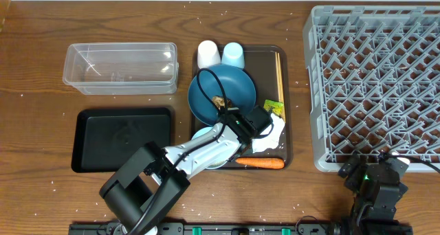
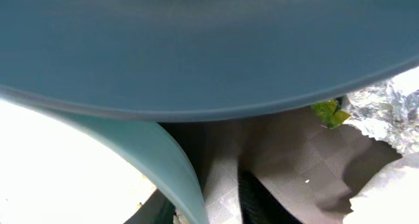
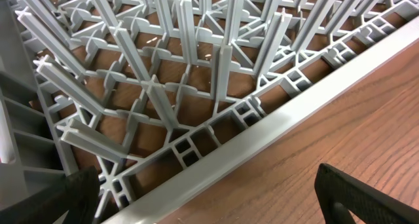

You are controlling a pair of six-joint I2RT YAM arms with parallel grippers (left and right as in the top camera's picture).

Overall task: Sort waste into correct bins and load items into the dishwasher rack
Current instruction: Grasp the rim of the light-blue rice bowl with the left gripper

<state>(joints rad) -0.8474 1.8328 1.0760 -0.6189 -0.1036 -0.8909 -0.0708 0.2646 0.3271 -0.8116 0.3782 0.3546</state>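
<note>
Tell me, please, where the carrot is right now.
In the overhead view, the carrot lies along the brown tray's edge nearest the robot, toward its right corner, left of the rack.

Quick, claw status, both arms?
Left claw: at the light-teal plate rim, grip cannot be told.
Right claw: open, empty, by the dishwasher rack.

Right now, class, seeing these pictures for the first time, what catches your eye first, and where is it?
The big grey dishwasher rack fills the right side of the table. In the middle, the left gripper is at the light-teal plate on a brown serving tray, with an orange carrot lying along the tray's front edge.
</note>
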